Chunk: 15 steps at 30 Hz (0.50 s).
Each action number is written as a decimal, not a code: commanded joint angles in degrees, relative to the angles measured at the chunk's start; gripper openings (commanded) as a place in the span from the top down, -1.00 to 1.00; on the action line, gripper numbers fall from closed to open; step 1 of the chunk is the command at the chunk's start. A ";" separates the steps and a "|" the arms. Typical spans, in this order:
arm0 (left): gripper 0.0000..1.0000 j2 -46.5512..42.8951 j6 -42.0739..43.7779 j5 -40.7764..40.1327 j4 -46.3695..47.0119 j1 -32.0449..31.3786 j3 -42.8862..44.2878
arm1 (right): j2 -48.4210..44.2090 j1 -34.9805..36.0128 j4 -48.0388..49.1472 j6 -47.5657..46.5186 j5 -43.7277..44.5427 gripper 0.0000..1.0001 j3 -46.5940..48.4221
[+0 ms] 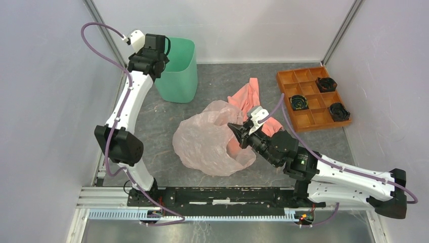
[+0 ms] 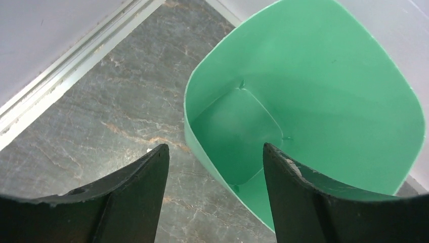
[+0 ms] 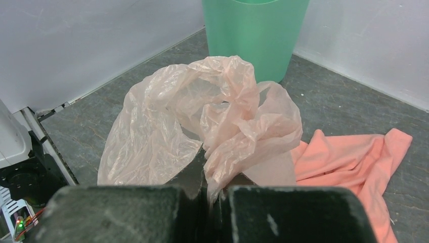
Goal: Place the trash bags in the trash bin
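Pink plastic bag [image 1: 207,144] hangs over mid-counter, one fold clamped by the right gripper [image 1: 237,129]. Left gripper [image 2: 215,148] hangs with fingers spread over the green bin [image 1: 177,78] at the far-left corner.

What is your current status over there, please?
Right gripper shut on pink bag, bag held up. Left gripper open at rim of green bin; bin looks empty. Orange cloth lies near the bag.

Both arms [image 1: 132,96] are white with black joints [image 1: 121,146] and purple cables [image 1: 83,35].
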 commanded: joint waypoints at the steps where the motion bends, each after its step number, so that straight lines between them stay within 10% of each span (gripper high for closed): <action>1: -0.49 1.62 -10.75 -4.18 -7.11 0.47 3.45 | -1.27 -0.07 1.55 -0.90 1.28 0.98 -0.53; 15: 0.12 8.04 -15.48 0.61 -10.20 2.23 6.23 | -4.74 -0.06 1.90 1.09 0.37 0.99 -1.97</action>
